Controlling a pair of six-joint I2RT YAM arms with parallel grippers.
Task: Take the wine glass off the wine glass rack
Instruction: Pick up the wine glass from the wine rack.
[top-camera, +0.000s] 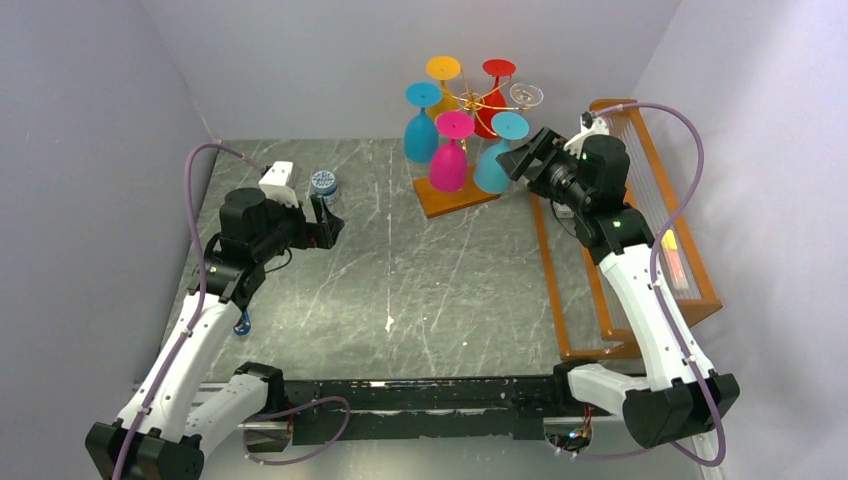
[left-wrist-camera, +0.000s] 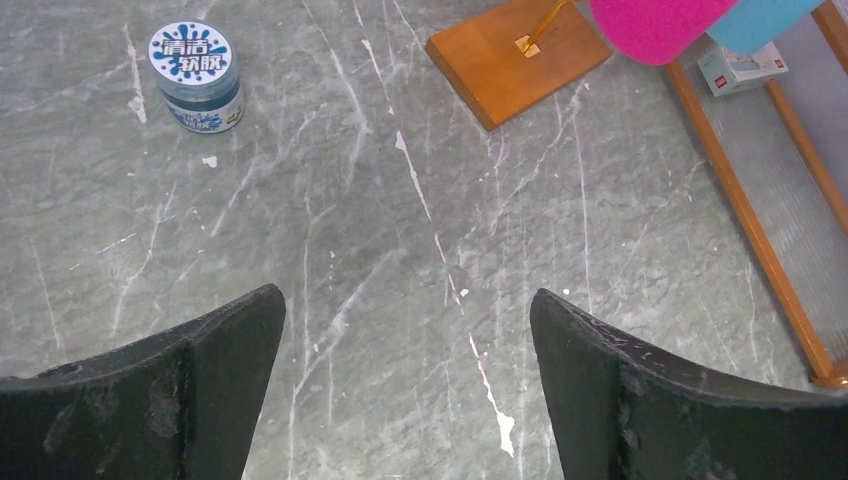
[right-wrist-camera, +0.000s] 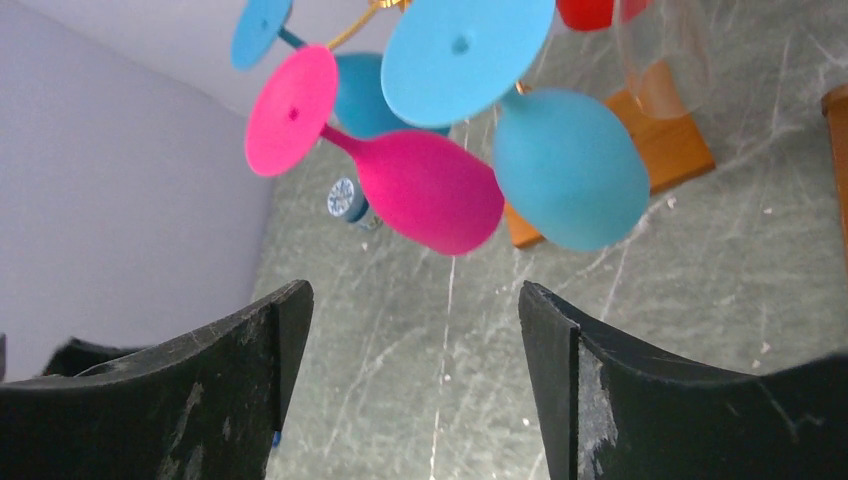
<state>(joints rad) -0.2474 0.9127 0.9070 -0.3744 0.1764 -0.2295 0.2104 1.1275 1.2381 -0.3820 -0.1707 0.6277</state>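
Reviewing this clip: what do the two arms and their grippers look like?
The left arm and right arm have white link shells with black joints and bases. A mauve cable loops along each. Green lights glow on the right arm. Gripper fingers are black, broad, curved, scuffed with pale flecks.

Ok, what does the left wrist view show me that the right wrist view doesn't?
Only left wrist: the gold stem's foot set in the wooden base, a small white box, the open left gripper. Only right wrist: the pink glass and blue glass whole, feet and stems included, plus a clear glass, a red glass, the open right gripper. Both: those two glasses' bowls, the wooden base, the jar, the marble table.
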